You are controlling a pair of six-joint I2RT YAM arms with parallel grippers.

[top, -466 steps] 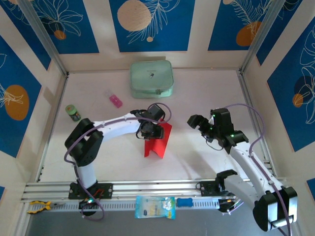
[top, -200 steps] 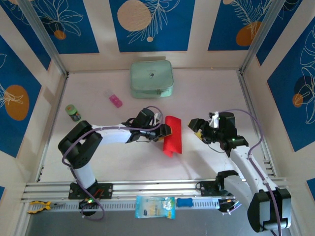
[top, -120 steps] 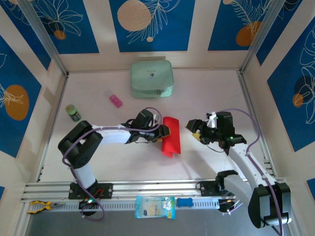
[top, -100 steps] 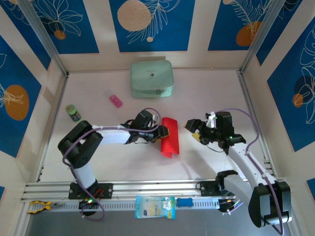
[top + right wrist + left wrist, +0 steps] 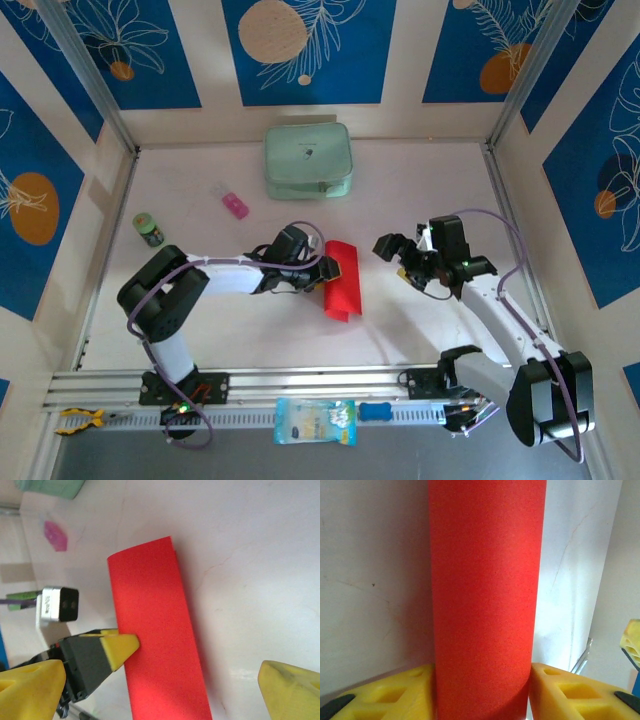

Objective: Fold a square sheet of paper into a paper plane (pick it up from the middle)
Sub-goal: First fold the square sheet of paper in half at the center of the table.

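Mid-fold: left pincer [image 5: 335, 268] clamps the folded paper [image 5: 345, 287]; right pincer [image 5: 393, 258], wide open and empty nearby, should probably grasp its free edge

walls: blue panels [image 5: 350, 70], orange circles, white leaf line-art
desk [image 5: 420, 180]: pale pinkish-white, faint cracks
near edge: aluminium rail [image 5: 280, 385]

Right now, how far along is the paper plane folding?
Early stage. Done: the red paper is clamped in the left gripper and curved over into a narrow band. In hand: the right gripper hangs open beside the paper without touching it, seemingly ready to help. Left: no pointed nose, wings or sharp centre crease show, so nearly all the folding remains.
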